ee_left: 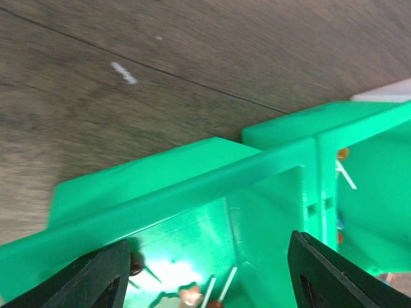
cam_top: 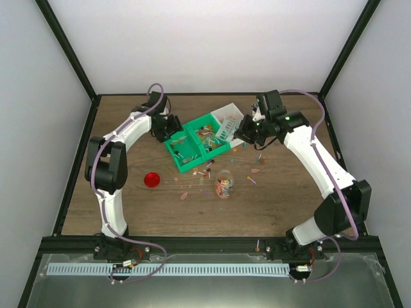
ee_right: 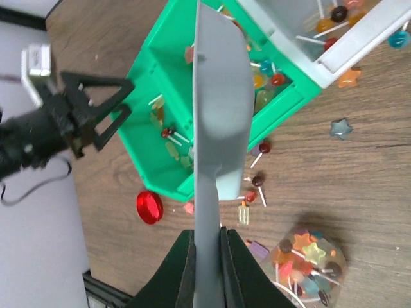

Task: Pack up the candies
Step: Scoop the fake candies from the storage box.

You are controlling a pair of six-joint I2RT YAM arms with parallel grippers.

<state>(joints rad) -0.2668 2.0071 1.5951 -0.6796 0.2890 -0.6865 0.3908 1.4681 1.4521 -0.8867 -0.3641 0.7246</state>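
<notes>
Matte brown wood-grain table (cam_top: 128, 212), plain and flat. On it, two glossy green bins (cam_top: 182, 154) of hard plastic, square-cornered and set side by side, with a white tray (cam_top: 230, 114) of the same boxy shape just behind them. Near the front, a small clear round jar (cam_top: 224, 185), and well to its left a shiny red lid (cam_top: 151, 179), disc-shaped, lying flat.

Candies (ee_right: 259, 181) everywhere in small bright bits (tiny lollipops on white sticks, stars, little bars): some in both green bins, some in the white tray, a heap inside the jar, and a loose scatter on the wood between the bins and the jar.

Left gripper (ee_left: 209, 273): black, triangular fingers spread wide, nothing between them, poised at the outer rim of the left bin; touching it or not, impossible to say.

Right gripper (ee_right: 207, 256): jaws pinched tight on the narrow handle of a pale scoop (ee_right: 218, 115), smooth, long, widening toward the head, held above the right bin and the tray's edge.
</notes>
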